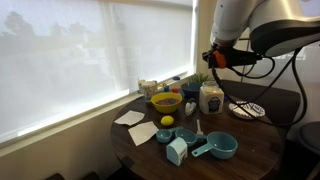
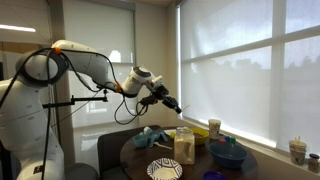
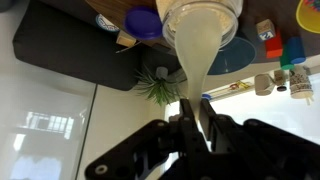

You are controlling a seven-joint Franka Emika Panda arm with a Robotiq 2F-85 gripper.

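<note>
In the wrist view the black two-fingered gripper (image 3: 196,103) is seen nearest. Its jaws are drawn close, with only a narrow slit between them. Something thin is pinched there. Just beyond the fingertips, at twelve o'clock in that view, the translucent plastic jar of white contents (image 3: 200,40) is seen from above. A small spiky green plant (image 3: 158,85) lies at ten o'clock of the fingers.

In both exterior views the gripper (image 1: 217,58) (image 2: 174,103) is held well above the round dark wooden table (image 1: 255,150), apart from everything on it. The jar (image 1: 210,98) stands upright below it.

With the jar as the centre of the dial, a teal measuring cup (image 1: 222,147) is found at six o'clock. A yellow bowl (image 1: 166,101) lies at nine o'clock and a black-and-white patterned plate (image 1: 247,110) at three o'clock.

Should the jar be approached, the wrist is best kept centred over it and lowered straight. The jaws would need to stay closed on what they hold until it is at the jar. The plant and bowl just beside it should be given room so that nothing is knocked.
</note>
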